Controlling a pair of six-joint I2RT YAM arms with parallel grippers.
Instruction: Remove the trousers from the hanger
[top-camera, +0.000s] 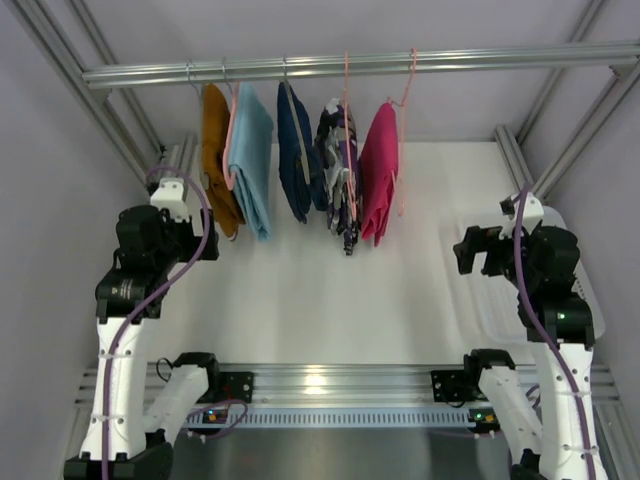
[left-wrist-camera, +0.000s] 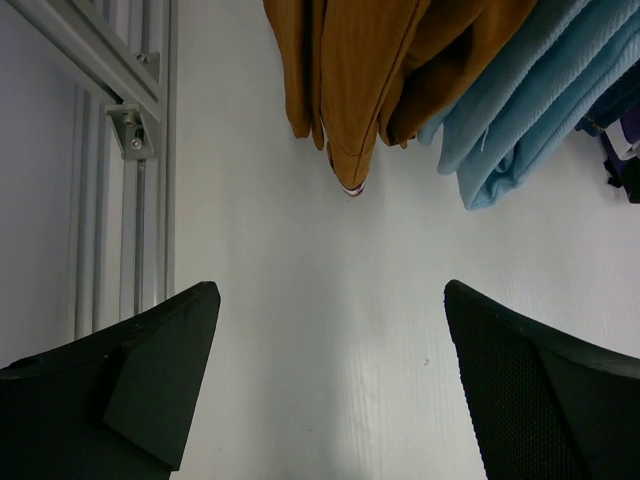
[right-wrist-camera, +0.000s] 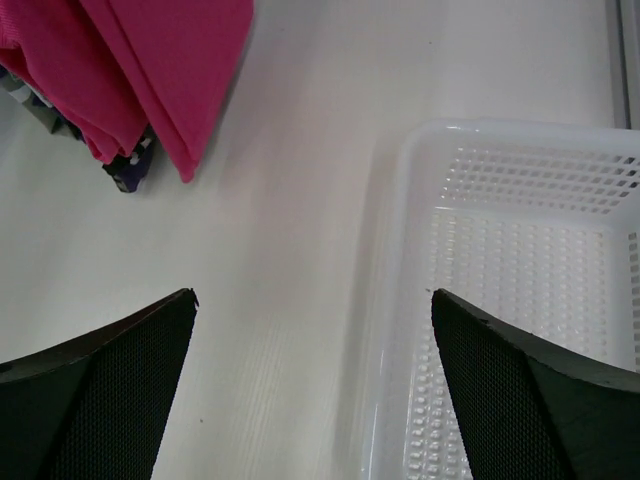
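The magenta-pink trousers hang folded on a pink hanger from the rail; they also show in the right wrist view. The dark navy patterned trousers hang just left of them, and a bit of them peeks out below the pink cloth. My left gripper is open and empty, below the orange garment. My right gripper is open and empty, to the right of the pink trousers, over the edge of a white basket.
An orange garment, a light blue one and a plain navy one hang on the same rail. The white basket lies under the right arm. Aluminium frame posts stand at both sides.
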